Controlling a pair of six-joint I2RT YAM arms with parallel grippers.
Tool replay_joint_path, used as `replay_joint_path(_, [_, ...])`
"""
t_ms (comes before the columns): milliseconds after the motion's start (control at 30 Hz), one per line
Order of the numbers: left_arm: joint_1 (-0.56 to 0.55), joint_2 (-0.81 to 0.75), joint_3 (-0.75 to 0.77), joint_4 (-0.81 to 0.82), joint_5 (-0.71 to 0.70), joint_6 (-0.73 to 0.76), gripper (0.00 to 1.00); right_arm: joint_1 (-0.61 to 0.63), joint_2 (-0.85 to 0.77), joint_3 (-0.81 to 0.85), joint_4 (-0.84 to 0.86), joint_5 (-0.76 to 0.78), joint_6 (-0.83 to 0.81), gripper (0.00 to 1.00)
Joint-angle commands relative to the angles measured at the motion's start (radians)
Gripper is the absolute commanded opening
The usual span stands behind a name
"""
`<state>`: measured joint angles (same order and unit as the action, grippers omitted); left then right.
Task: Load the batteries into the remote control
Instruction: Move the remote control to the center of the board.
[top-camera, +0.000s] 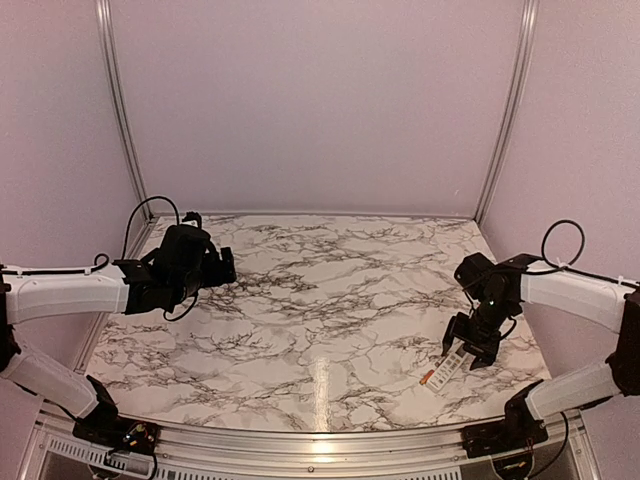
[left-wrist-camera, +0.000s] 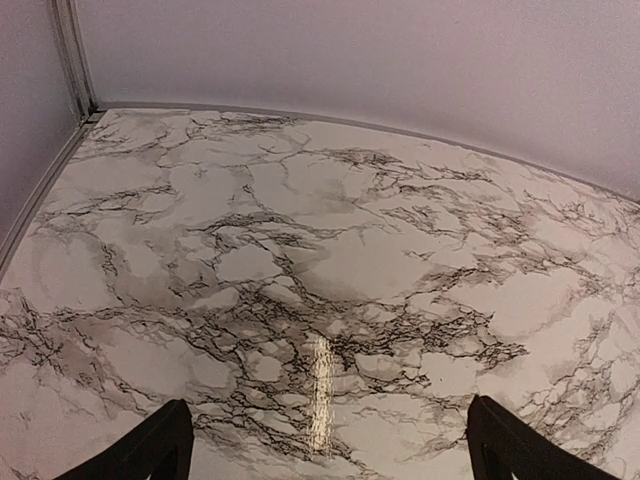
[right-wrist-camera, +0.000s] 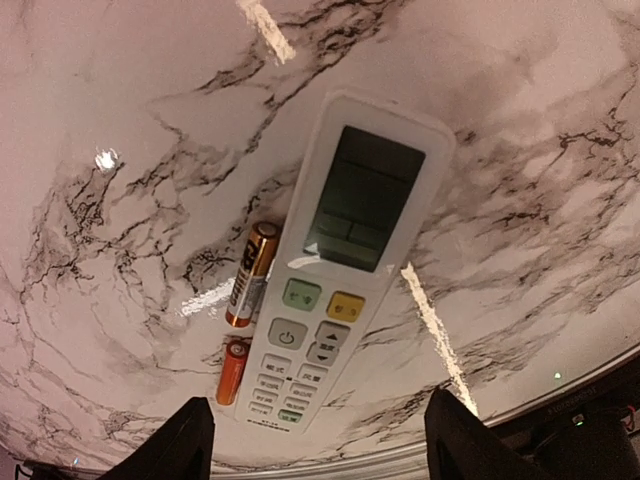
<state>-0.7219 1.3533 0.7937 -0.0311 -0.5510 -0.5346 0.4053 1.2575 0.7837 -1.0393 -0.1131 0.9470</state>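
Note:
The white remote control (right-wrist-camera: 335, 270) lies face up on the marble table, screen and buttons showing; in the top view it sits at the near right (top-camera: 452, 366). Two orange-copper batteries lie along its left side: one (right-wrist-camera: 251, 273) by the screen and one (right-wrist-camera: 232, 371) by the lower buttons; one shows in the top view (top-camera: 428, 377). My right gripper (right-wrist-camera: 318, 440) is open and empty, hovering just above the remote's button end (top-camera: 468, 345). My left gripper (left-wrist-camera: 330, 445) is open and empty over bare table at the far left (top-camera: 215, 265).
The marble table (top-camera: 320, 310) is walled by pale panels at the back and sides. Its metal front edge (top-camera: 310, 440) runs just beyond the remote's button end (right-wrist-camera: 400, 465).

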Motion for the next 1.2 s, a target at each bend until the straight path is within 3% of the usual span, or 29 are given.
replay_joint_path(0, [-0.005, -0.031, 0.005, -0.036, -0.032, -0.008, 0.99, 0.012, 0.040, -0.013, 0.028, 0.017, 0.056, 0.70])
replay_joint_path(400, [-0.005, -0.019, 0.011, -0.059, -0.068, -0.009, 0.99, 0.013, 0.165, 0.015, 0.075, 0.024, 0.015, 0.67])
replay_joint_path(867, [-0.005, 0.014, 0.028, -0.084, -0.076, -0.010, 0.99, 0.012, 0.219, -0.014, 0.133, -0.012, -0.005, 0.51])
replay_joint_path(967, [-0.005, 0.018, 0.032, -0.089, -0.081, -0.010, 0.99, 0.013, 0.232, -0.009, 0.140, -0.019, -0.020, 0.43])
replay_joint_path(1167, [-0.005, 0.033, 0.041, -0.096, -0.084, -0.011, 0.99, 0.024, 0.254, 0.016, 0.131, -0.014, -0.029, 0.40])
